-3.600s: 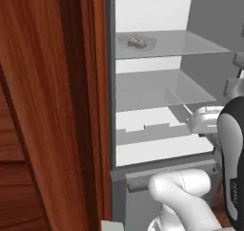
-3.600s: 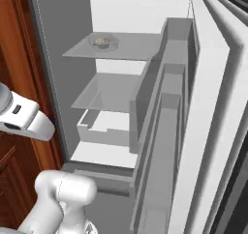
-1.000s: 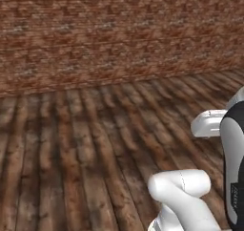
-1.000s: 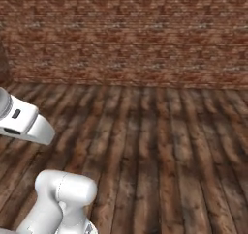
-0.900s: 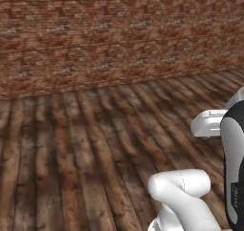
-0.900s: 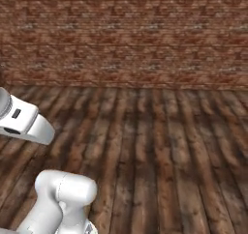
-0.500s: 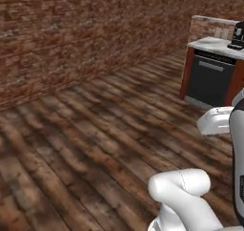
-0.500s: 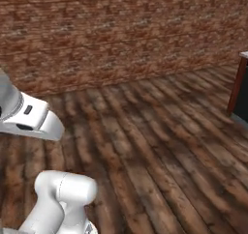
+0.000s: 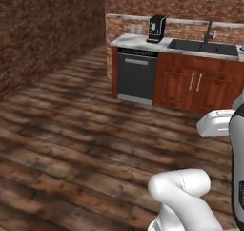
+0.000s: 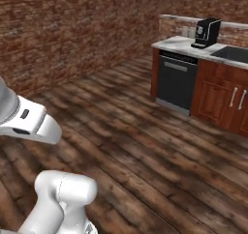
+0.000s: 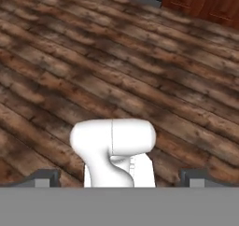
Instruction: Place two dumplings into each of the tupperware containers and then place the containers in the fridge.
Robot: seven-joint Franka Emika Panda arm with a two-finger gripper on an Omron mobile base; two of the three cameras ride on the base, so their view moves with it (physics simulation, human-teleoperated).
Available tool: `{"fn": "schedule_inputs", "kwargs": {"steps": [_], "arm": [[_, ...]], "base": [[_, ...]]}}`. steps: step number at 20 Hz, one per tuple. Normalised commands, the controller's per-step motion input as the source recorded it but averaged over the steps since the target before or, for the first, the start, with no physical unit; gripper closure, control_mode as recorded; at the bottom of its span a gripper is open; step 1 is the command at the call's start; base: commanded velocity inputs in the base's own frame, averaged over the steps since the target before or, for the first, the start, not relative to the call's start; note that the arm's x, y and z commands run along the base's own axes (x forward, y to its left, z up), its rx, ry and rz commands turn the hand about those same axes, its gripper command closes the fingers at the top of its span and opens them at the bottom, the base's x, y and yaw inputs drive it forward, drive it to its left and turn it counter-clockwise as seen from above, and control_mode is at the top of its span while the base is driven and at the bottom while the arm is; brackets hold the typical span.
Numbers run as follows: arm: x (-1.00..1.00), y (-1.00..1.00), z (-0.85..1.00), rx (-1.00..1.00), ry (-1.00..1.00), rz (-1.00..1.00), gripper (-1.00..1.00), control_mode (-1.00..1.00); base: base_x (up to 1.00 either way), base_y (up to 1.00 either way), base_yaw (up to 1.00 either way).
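The dumplings, the tupperware containers and the fridge are out of view. In the hand view my gripper is open: its two dark fingertips stand far apart at the bottom edge with nothing between them. The hand looks down on bare wooden floor. The white arm rises at the lower right of the left base view and the lower left of the right base view.
A kitchen counter stands ahead to the right, with a dark dishwasher under it. A black coffee machine and a sink are on top, above reddish cabinets. A brick wall runs along the left. Wooden floor lies open between.
The base has turned, so the whole picture has swung. The open fridge gave way to brick wall and floor, and now the counter with the dishwasher has come into view. The gripper stays open.
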Motion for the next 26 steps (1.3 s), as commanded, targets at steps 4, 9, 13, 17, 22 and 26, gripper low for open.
{"fn": "schedule_inputs", "kwargs": {"steps": [4,9,13,17,22,26], "arm": [[0.0,0.0,0.0,0.0,0.0,0.0,-1.0,1.0],[0.0,0.0,0.0,0.0,0.0,0.0,-1.0,1.0],[0.0,0.0,0.0,0.0,0.0,0.0,-1.0,1.0],[0.0,0.0,0.0,0.0,0.0,0.0,-1.0,1.0],[0.0,0.0,0.0,0.0,0.0,0.0,-1.0,1.0],[0.0,0.0,0.0,0.0,0.0,0.0,-1.0,1.0]], "base": [[0.7,0.83,-0.3],[0.64,0.9,-0.21],[0.77,0.79,-0.14],[0.85,0.78,-0.23],[0.93,0.82,-0.36],[0.81,0.51,-0.38]]}}
